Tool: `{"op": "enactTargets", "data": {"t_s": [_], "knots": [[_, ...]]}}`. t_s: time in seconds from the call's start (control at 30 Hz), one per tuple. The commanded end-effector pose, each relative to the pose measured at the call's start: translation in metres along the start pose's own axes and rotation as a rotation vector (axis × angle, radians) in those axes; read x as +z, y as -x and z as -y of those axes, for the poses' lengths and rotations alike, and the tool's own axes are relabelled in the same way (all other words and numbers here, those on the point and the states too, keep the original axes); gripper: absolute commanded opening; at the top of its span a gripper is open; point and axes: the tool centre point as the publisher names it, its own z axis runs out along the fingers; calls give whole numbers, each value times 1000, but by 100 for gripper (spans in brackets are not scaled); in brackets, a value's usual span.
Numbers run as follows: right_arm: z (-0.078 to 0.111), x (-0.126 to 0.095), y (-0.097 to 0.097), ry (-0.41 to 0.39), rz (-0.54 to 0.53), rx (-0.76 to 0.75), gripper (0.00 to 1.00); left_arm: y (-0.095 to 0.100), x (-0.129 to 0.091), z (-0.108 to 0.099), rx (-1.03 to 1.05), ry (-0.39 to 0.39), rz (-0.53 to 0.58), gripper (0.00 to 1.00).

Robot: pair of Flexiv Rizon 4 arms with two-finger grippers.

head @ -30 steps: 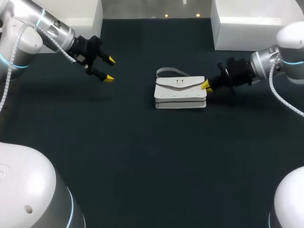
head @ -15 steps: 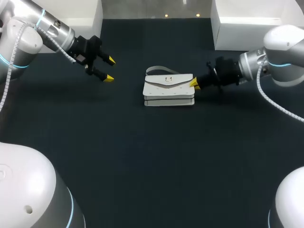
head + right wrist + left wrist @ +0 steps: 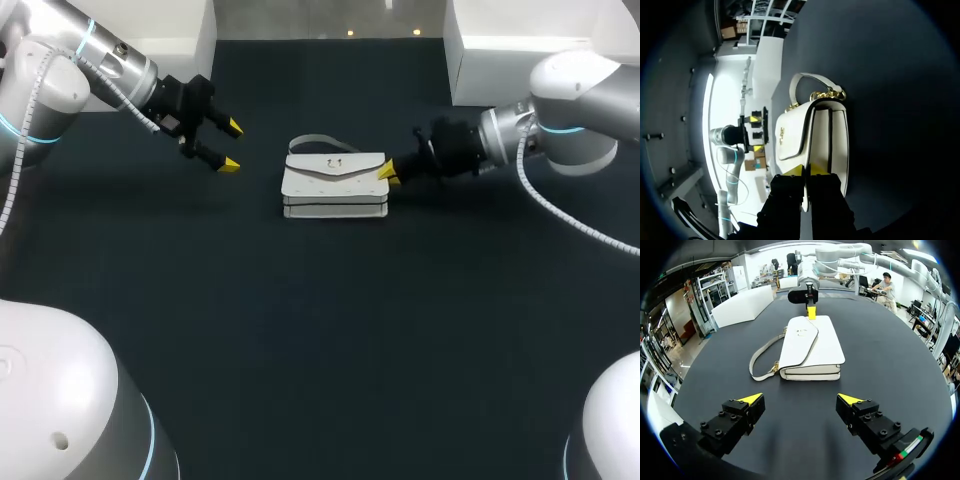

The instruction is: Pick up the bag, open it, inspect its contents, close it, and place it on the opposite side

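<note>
Tabletop: flat matt black surface (image 3: 320, 330), spreading under and ahead of the left gripper (image 3: 232, 146) and the right gripper (image 3: 385, 172).
Far-left block: plain white rectangular box (image 3: 195, 25), beyond the left gripper at the table's far edge.
Far-right block: matching white rectangular box (image 3: 520, 50), beyond the right gripper, well apart from it.
Shadow: soft darker patch (image 3: 130, 190) on the tabletop, beside the left gripper.

inside of the bag (image 3: 334, 197) is hidden under its shut flap (image 3: 308, 173). its end at the right end effector (image 3: 806, 171) is covered by the fingers (image 3: 787, 192), which seem to pinch it. clasp (image 3: 335, 164) detail too small to tell.
</note>
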Motion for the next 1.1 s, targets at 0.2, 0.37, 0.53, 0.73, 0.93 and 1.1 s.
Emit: {"op": "enactTargets", "data": {"t_s": [0.2,0.37,0.53,0.73,0.93,1.1], "knots": [[-15,6,0,-49,-7,-2,0,0,1,-1,1,-3,1,100],[-18,7,0,-52,-8,4,0,0,1,-1,1,-3,1,100],[-19,12,1,-62,-10,9,0,0,1,-1,1,-3,1,100],[-19,14,-1,-66,-15,8,0,0,1,-1,1,-3,1,100],[-20,11,-2,-63,-13,7,28,0,1,-1,1,-3,1,100],[-16,-4,-4,-21,28,1,100,0,1,-1,1,-3,1,100]]}}
